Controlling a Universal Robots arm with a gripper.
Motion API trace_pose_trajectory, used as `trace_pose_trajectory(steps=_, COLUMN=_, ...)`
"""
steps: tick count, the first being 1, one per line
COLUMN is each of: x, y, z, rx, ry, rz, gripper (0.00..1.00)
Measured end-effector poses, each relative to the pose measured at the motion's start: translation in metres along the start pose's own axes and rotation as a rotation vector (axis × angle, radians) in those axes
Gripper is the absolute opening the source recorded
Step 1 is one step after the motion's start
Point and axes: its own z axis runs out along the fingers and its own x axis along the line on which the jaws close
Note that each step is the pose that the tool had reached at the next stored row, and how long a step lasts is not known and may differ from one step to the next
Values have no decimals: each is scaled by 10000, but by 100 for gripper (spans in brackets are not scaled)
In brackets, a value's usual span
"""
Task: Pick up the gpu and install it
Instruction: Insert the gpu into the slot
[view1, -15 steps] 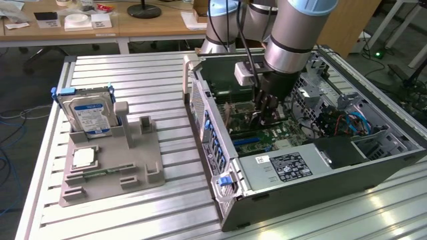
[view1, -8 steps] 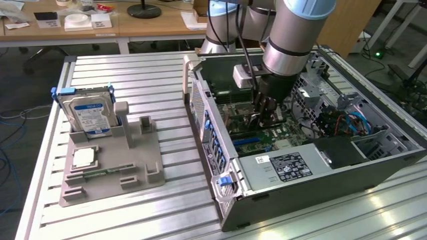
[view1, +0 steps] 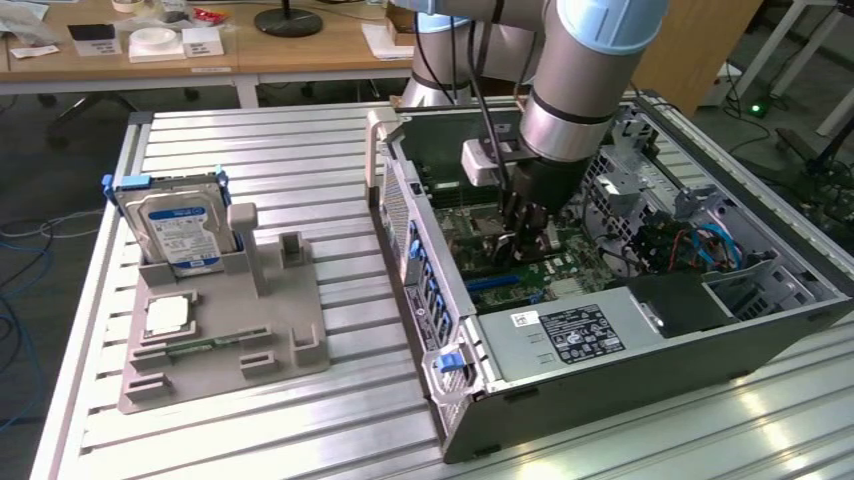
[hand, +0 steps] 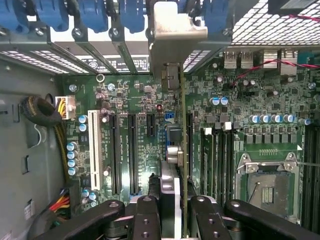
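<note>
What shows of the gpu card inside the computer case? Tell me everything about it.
The gpu, a thin flat circuit card, appears edge-on in the wrist view, standing upright over the green motherboard inside the open grey computer case. A pale silver metal bracket caps its end by the case's rear slot covers. Small metal parts sit on one face. The black tool straddles it, still open, at the other end. Whether its lower edge sits in a slot cannot be told.
</note>
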Motion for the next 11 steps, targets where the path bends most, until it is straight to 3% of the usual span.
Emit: trace_pose_trajectory(steps=11, x=11, y=37, z=105, rx=-20, ry=1, rz=1, gripper=28)
